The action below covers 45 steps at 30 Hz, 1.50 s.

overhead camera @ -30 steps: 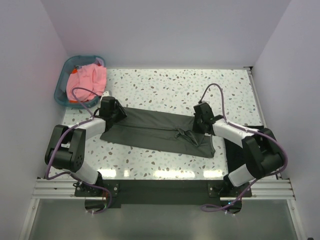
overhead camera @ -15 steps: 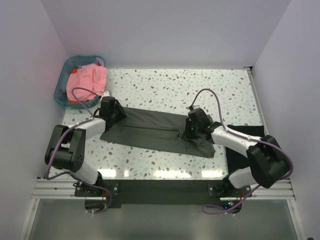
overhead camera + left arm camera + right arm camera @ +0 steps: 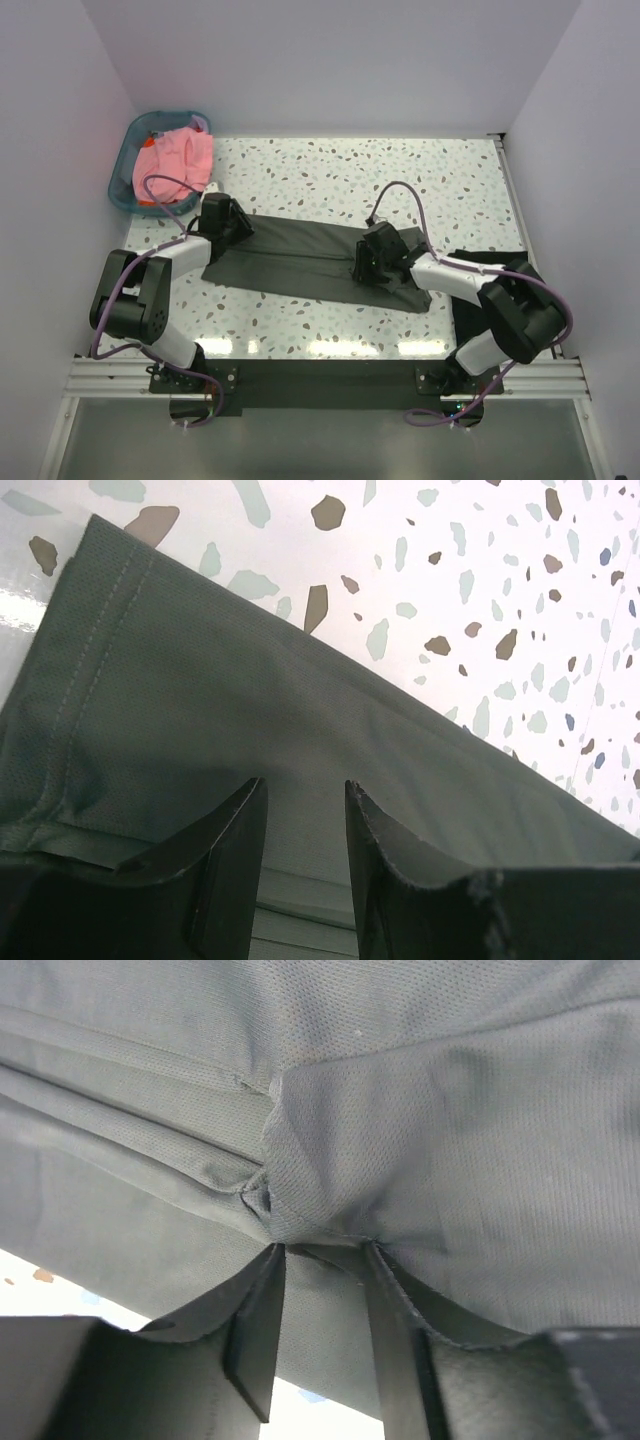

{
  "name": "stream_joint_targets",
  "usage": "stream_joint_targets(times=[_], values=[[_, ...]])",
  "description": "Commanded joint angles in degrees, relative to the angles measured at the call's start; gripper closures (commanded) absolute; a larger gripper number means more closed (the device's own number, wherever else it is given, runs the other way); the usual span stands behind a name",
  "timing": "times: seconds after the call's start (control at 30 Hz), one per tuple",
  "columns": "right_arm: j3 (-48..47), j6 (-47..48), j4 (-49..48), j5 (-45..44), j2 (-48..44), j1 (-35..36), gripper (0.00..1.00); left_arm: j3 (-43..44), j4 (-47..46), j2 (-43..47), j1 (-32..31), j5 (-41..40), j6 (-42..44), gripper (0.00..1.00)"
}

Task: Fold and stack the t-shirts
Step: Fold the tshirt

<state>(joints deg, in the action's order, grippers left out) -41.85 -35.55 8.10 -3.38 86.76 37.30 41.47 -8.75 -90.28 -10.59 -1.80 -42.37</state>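
By the right arm a black t-shirt (image 3: 464,312) lies folded flat on the worktop (image 3: 330,170). Across the middle stretches the olive-grey t-shirt (image 3: 300,262), folded into a long band. The right fingers (image 3: 255,1330) stand parted at a pucker in it, perhaps just touching. The left fingers (image 3: 230,870) stand parted over its left end. Farthest, a pink t-shirt (image 3: 178,155) fills the teal basket (image 3: 122,172).

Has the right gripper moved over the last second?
Yes. The right gripper slid left along the olive-grey t-shirt, away from the right edge of the table.
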Motion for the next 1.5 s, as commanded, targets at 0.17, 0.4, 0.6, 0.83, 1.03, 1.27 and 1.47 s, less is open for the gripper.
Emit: stream_joint_targets(times=[0.17, 0.4, 0.6, 0.83, 1.03, 1.27, 1.47], values=[[-3.9, 2.1, 4.5, -2.7, -0.1, -6.1, 0.55, -2.7, 2.3, 0.4, -0.5, -5.2, -1.5, 0.58], [-15.8, 5.5, 5.3, 0.6, 11.4, -11.6, 0.50, -7.8, 4.5, -0.2, -1.4, -9.3, -6.9, 0.61], [-29.7, 8.4, 10.2, 2.3, 22.9, -12.0, 0.48, -11.0, 6.4, 4.2, -2.3, -10.9, -11.2, 0.62], [-26.7, 10.0, 8.6, 4.9, 19.9, -11.8, 0.50, -9.3, 8.7, 4.0, -2.3, -12.4, -11.5, 0.62], [-17.7, 10.9, 7.7, 4.4, 10.5, -11.8, 0.49, -9.0, 13.2, 5.3, -2.2, -14.4, -13.7, 0.61], [-11.0, 10.9, 6.9, 5.4, 3.5, -9.5, 0.49, -9.4, 16.2, 8.8, -1.1, -15.0, -15.0, 0.61], [-7.1, 10.9, 5.8, 5.8, 3.1, -7.3, 0.55, -10.1, 15.4, 9.3, 1.2, -12.4, -13.7, 0.61]])
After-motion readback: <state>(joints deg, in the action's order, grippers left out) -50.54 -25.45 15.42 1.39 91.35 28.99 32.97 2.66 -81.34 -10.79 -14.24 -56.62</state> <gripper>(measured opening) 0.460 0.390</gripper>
